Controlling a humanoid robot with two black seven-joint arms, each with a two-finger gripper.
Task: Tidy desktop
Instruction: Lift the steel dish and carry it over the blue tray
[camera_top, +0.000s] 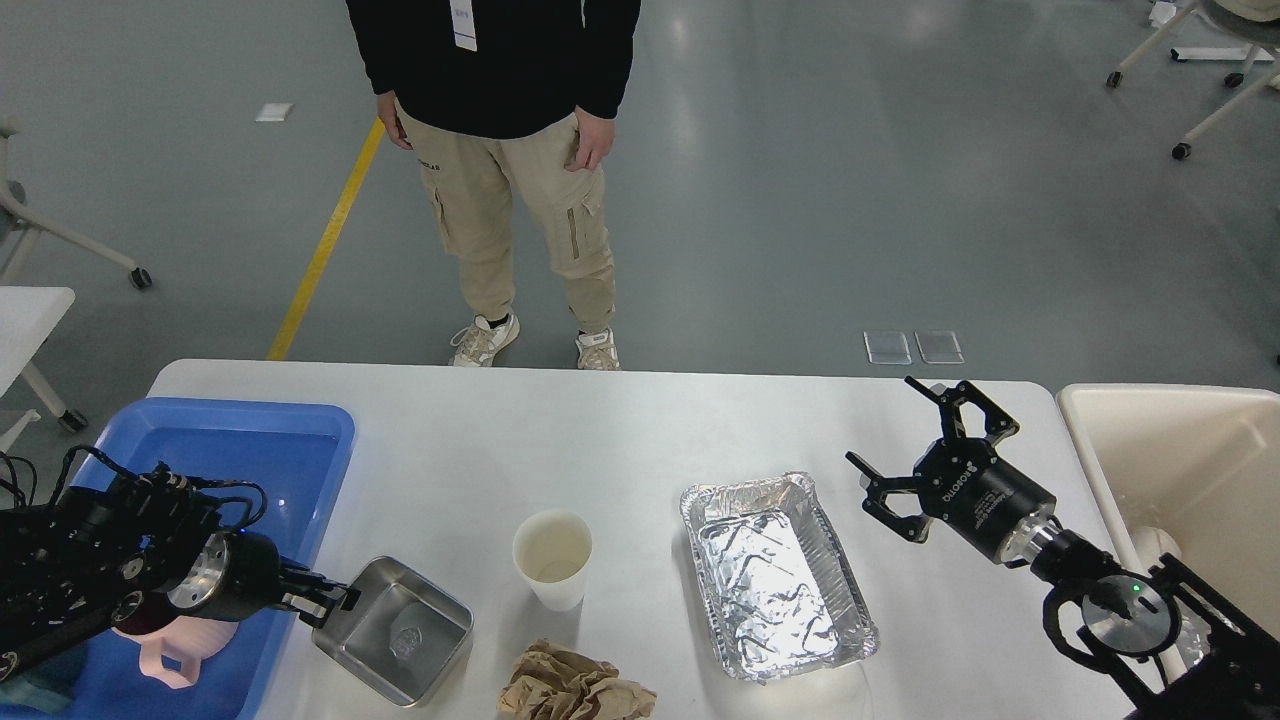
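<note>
White desktop (620, 440) lies beneath the spread right end effector (905, 450)

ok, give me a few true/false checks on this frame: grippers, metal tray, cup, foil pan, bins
1. The left gripper is shut on the rim of the square metal tray. True.
2. The right gripper holds the foil pan. False: it is open, above the desktop, right of the pan, holding nothing.
3. The paper cup stands upright between the metal tray and the foil pan. True.
4. The crumpled brown paper lies in the blue bin. False: it lies on the desktop's near edge.
5. The beige bin is at the left end. False: it is at the right end.
</note>
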